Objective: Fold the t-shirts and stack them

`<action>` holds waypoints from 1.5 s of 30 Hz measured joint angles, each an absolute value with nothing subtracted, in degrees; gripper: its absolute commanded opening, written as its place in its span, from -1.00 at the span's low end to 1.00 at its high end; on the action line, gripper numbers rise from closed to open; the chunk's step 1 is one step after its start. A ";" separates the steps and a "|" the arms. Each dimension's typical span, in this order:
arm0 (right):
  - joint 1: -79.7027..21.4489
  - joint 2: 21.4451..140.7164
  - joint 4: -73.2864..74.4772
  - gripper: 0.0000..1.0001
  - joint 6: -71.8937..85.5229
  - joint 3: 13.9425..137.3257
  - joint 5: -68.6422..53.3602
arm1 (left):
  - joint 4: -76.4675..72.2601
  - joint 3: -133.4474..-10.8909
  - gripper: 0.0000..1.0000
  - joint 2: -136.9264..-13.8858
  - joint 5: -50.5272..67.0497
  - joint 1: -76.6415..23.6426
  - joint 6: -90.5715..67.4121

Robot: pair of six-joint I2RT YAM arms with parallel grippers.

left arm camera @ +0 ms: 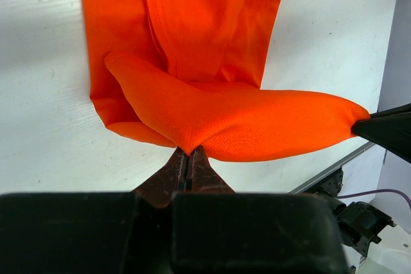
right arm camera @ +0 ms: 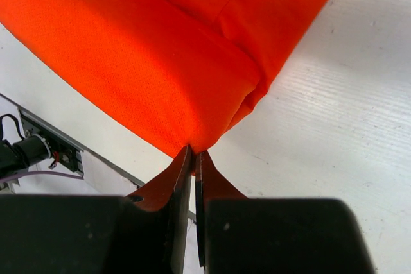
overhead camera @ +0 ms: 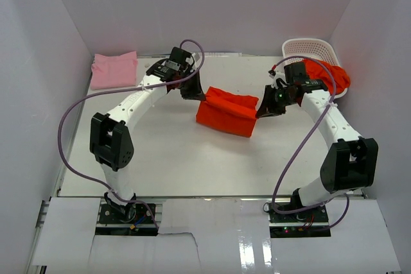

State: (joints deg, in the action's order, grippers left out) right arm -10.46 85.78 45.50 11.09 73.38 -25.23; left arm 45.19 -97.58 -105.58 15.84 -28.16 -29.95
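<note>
Your left gripper (left arm camera: 188,158) is pinched shut on one end of the bright orange-red folded cloth t-shirt (overhead camera: 226,111), your right gripper (right arm camera: 194,155) clamped on the other end, so it spans between them. Beyond the left gripper lies a folded light pink t-shirt (overhead camera: 114,68); behind the right, a white plastic lattice basket (overhead camera: 310,48) holds more orange-red cloth (overhead camera: 331,75).

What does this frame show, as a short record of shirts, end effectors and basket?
held shirt: orange t-shirt, partly folded, mid-table
left end effector: shut on the orange t-shirt's left end
right end effector: shut on its right end
pink t-shirt: folded, far left corner
basket: far right corner, orange cloth draped over its rim
</note>
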 measured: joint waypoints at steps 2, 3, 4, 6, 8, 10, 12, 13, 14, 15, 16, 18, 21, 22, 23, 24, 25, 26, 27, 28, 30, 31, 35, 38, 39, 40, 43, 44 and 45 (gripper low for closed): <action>-10.11 87.00 45.30 -0.85 10.87 74.43 -25.23 | 45.41 -99.29 -1.00 -106.65 15.90 -27.97 -29.67; -9.98 87.59 45.19 -0.85 10.79 74.87 -25.23 | 45.41 -100.12 -1.00 -107.28 15.92 -27.86 -29.52; -9.85 88.20 45.12 -0.85 10.61 75.26 -25.23 | 45.45 -100.84 -1.00 -107.90 15.94 -27.75 -29.36; -9.65 89.52 45.06 -0.85 10.28 76.27 -25.21 | 45.56 -102.15 -1.00 -109.10 15.97 -27.55 -29.15; -9.41 90.76 45.04 -0.84 10.07 77.28 -25.21 | 45.69 -103.44 -1.00 -110.34 15.99 -27.38 -28.91; -9.19 91.81 44.99 -0.85 9.96 78.32 -25.19 | 45.67 -104.81 -1.00 -111.87 15.99 -27.18 -28.69; -8.93 92.73 44.93 -0.85 9.85 79.26 -25.19 | 45.80 -106.04 -1.00 -113.25 16.01 -26.94 -28.47; -8.75 93.21 44.88 -0.85 9.82 79.70 -25.21 | 45.95 -106.65 -1.00 -113.97 16.03 -26.81 -28.40; -8.60 93.69 44.88 -0.85 9.80 80.14 -25.19 | 46.11 -107.48 -1.00 -114.80 16.14 -26.68 -28.34; -8.36 94.17 44.86 -0.85 9.80 80.62 -25.21 | 46.09 -108.40 -1.00 -115.68 16.21 -26.55 -28.27; -8.19 94.65 44.86 -0.85 9.82 81.01 -25.23 | 46.04 -109.25 -1.00 -116.42 16.36 -26.44 -28.23; -7.84 95.70 44.80 -0.85 9.82 82.06 -25.23 | 46.15 -111.18 -1.00 -118.13 16.62 -26.22 -28.03; -7.53 97.12 44.31 -0.85 9.78 83.18 -25.21 | 46.04 -114.13 -1.00 -120.84 16.93 -25.93 -27.81; -7.42 98.06 43.92 -0.85 9.69 83.64 -25.23 | 46.00 -115.11 -1.00 -121.82 16.93 -25.87 -27.70; -7.35 98.70 43.59 -0.85 9.61 83.90 -25.21 | 45.89 -115.96 -1.00 -122.72 16.93 -25.85 -27.62; -7.29 99.35 43.29 -0.84 9.56 84.14 -25.21 | 45.82 -116.66 -1.00 -123.48 16.91 -25.82 -27.46; -7.22 99.98 43.09 -0.85 9.50 84.36 -25.19 | 45.65 -117.21 -1.00 -124.18 16.93 -25.80 -27.42; -7.16 100.60 42.89 -0.85 9.41 84.58 -25.17 | 45.28 -117.60 -1.00 -124.75 16.93 -25.76 -27.38; -7.07 101.23 42.54 -0.85 9.34 84.75 -25.17 | 45.08 -117.89 -1.00 -125.27 16.93 -25.71 -27.38; -7.01 101.80 42.35 -0.84 9.30 84.99 -25.06 | 44.80 -118.04 -1.00 -125.67 16.91 -25.67 -27.35; -6.81 103.00 41.78 -0.85 9.06 85.58 -25.02 | 44.53 -118.39 -1.00 -126.32 16.86 -25.58 -27.35; -6.68 103.57 41.69 -0.85 8.97 86.04 -25.02 | 44.45 -118.58 -1.00 -126.63 16.84 -25.54 -27.33; -6.02 105.97 40.64 -0.85 8.78 88.18 -25.17 | 43.27 -119.52 -1.00 -128.07 16.73 -25.28 -27.29; -5.65 108.01 39.62 -0.85 8.75 90.19 -25.56 | 42.17 -119.68 -1.00 -129.43 16.58 -24.86 -27.24; -5.61 108.49 39.18 -0.84 8.75 90.59 -25.69 | 41.98 -119.68 -1.00 -129.71 16.56 -24.75 -27.27; -5.58 109.06 38.79 -0.85 8.78 91.05 -25.85 | 41.76 -119.70 -1.00 -129.95 16.51 -24.62 -27.27; -5.58 110.89 37.45 -0.85 8.75 92.29 -26.44 | 41.41 -119.79 -1.00 -130.21 16.12 -24.27 -27.24; -5.58 111.50 36.93 -0.84 8.73 92.55 -26.76 | 41.23 -119.92 -1.00 -130.21 15.84 -24.18 -27.22; -5.58 112.05 36.40 -0.85 8.75 92.71 -27.05 | 40.93 -120.01 -1.00 -130.21 15.64 -24.10 -27.22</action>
